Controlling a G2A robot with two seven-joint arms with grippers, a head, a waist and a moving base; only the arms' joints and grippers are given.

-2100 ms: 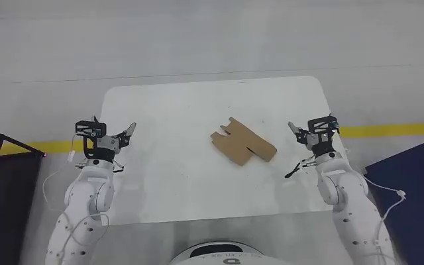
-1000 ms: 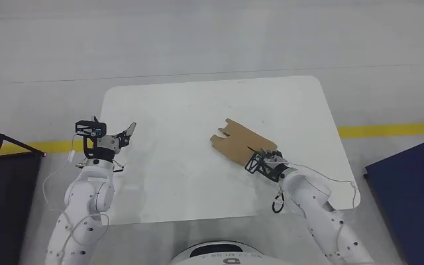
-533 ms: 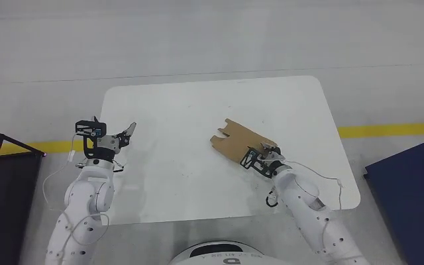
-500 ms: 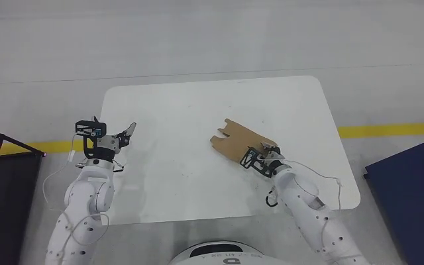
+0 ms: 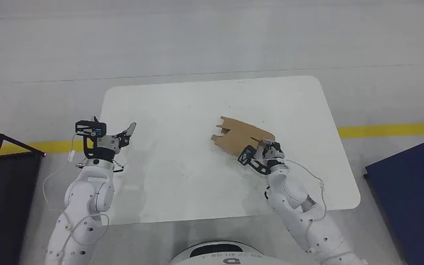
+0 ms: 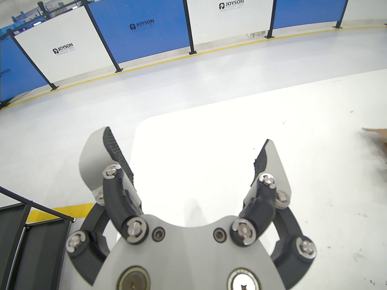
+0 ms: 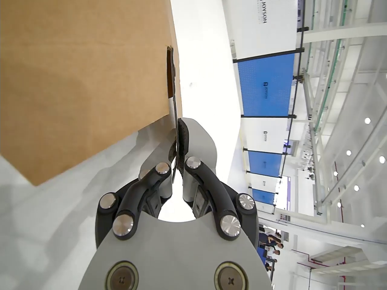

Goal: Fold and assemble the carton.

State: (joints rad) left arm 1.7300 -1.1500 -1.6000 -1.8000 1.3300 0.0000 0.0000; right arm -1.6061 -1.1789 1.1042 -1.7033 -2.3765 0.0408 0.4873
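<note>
A flat brown carton (image 5: 239, 135) lies right of the middle of the white table (image 5: 172, 152), its near edge raised. My right gripper (image 5: 260, 154) is shut on that near edge. In the right wrist view the carton (image 7: 81, 61) spreads wide, and its thin edge is pinched in the right gripper (image 7: 178, 140). My left gripper (image 5: 122, 136) hovers at the table's left side, far from the carton. In the left wrist view the left gripper (image 6: 187, 158) stands open over bare table with nothing between its fingers, and a blurred corner of the carton (image 6: 376, 135) shows far off.
A yellow floor line (image 5: 381, 130) runs past both sides of the table. A dark blue panel (image 5: 397, 192) stands by the table's right side and a dark frame (image 5: 13, 179) at the left. Blue and white fence panels (image 6: 151, 28) ring the floor.
My right arm swung in from the table's right edge to the carton's near edge and closed on it. The carton's near side has lifted and it has shifted slightly. The left arm stayed still.
</note>
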